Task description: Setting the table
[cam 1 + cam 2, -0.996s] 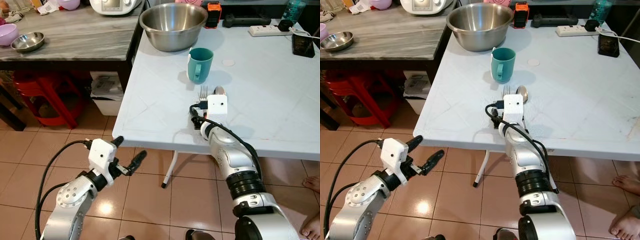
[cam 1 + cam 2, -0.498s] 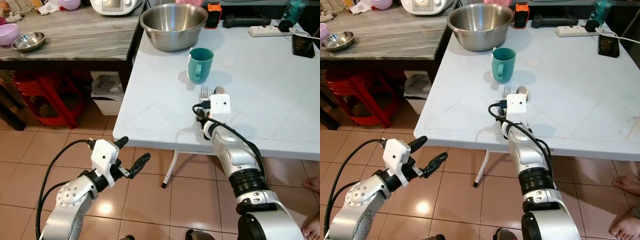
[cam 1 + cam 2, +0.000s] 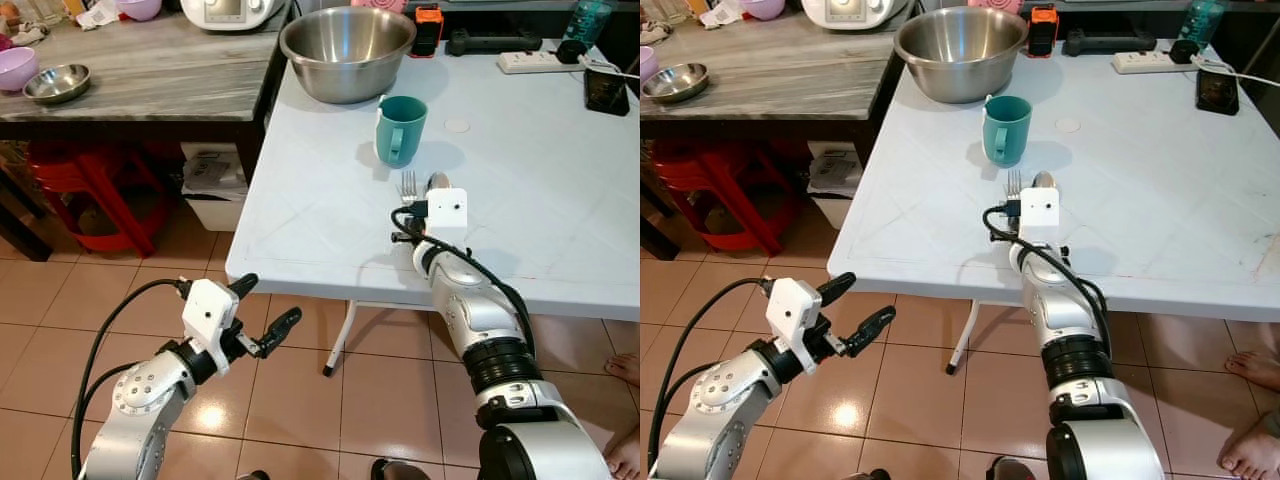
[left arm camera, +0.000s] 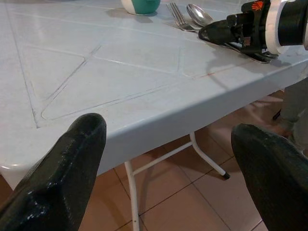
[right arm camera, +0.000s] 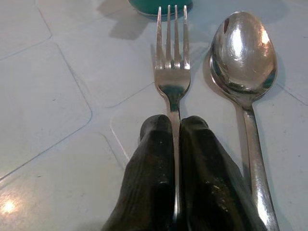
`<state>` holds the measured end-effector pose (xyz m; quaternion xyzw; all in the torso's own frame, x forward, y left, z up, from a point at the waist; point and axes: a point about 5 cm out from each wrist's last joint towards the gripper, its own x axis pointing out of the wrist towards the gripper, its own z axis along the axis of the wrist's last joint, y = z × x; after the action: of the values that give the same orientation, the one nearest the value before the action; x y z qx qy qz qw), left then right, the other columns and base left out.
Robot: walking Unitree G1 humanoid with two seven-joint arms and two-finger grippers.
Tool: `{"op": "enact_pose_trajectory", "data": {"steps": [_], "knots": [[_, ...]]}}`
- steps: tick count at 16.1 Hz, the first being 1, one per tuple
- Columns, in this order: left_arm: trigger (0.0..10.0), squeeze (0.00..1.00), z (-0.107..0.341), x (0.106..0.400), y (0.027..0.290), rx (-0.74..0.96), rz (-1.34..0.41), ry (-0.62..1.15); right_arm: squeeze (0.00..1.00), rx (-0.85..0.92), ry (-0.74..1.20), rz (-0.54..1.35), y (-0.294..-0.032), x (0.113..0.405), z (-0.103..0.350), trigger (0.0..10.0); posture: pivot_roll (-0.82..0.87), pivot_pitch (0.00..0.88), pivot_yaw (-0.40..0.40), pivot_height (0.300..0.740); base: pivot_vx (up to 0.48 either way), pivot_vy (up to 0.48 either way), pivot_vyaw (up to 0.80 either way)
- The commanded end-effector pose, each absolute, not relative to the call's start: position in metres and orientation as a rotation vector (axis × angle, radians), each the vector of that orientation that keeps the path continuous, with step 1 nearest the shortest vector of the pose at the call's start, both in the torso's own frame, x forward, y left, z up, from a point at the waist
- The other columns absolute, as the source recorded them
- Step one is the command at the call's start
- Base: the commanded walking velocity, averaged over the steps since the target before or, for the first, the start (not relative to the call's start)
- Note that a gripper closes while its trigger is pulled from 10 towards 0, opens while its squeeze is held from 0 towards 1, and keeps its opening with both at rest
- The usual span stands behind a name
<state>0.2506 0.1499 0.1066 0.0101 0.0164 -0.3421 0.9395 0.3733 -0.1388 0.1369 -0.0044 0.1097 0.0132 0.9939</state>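
Though beside the spoon point(image 5: 244, 57), fork point(image 5: 172, 72) within right pincer point(image 5: 175, 132).

A long wooden counter point(image 3: 150, 75) stands left of the white table, touching its corner. On it sit a small steel bowl point(image 3: 55, 83), a purple bowl point(image 3: 15, 68) just beside that, and a white kitchen appliance point(image 3: 232, 12) at the back. Red plastic stools point(image 3: 95, 195) are tucked underneath, with a white bin of papers point(image 3: 212, 190) next to them. At the table's far edge lie an orange and black device point(image 3: 428, 28), a white power strip point(image 3: 535, 61) and a black box point(image 3: 606, 90). Someone's bare foot point(image 3: 1248, 445) rests on the tiled floor point(image 3: 300, 400).
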Motion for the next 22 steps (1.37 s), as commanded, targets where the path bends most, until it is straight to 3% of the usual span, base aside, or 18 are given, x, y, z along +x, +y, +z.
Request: {"op": "enact_pose_trajectory", "data": {"steps": [1,10,13,15,16,22], "knots": [[10.0,0.00,0.110,0.251,0.150,0.030,-0.719,0.023,0.00,0.010,0.329,0.008,-0.142,0.366,0.112,0.0,-0.15,0.172,0.076,0.740,0.000,0.000,0.00],[10.0,0.00,0.112,0.257,0.152,0.011,-0.680,0.002,0.00,0.173,0.207,-0.025,-0.134,0.366,0.132,0.0,-0.15,0.168,0.075,0.740,0.000,0.000,0.00],[10.0,0.00,0.118,0.273,0.159,0.016,-0.516,-0.032,0.00,0.159,0.097,0.019,-0.122,0.358,0.145,0.0,-0.15,0.162,0.071,0.740,0.000,0.000,0.00],[10.0,0.00,0.119,0.278,0.163,0.023,-0.447,-0.036,0.00,0.157,0.040,0.038,-0.119,0.355,0.152,1.9,-0.15,0.162,0.071,0.740,0.000,0.000,0.00],[10.0,0.00,0.119,0.279,0.164,0.006,-0.426,-0.034,0.00,0.140,-0.001,0.039,-0.119,0.351,0.157,10.0,-0.15,0.154,0.071,0.740,0.000,0.000,0.00],[10.0,0.00,0.122,0.286,0.156,-0.036,-0.424,-0.052,0.00,0.107,-0.103,0.062,-0.118,0.337,0.168,10.0,-0.16,0.134,0.068,0.740,0.000,0.144,0.00]]}}
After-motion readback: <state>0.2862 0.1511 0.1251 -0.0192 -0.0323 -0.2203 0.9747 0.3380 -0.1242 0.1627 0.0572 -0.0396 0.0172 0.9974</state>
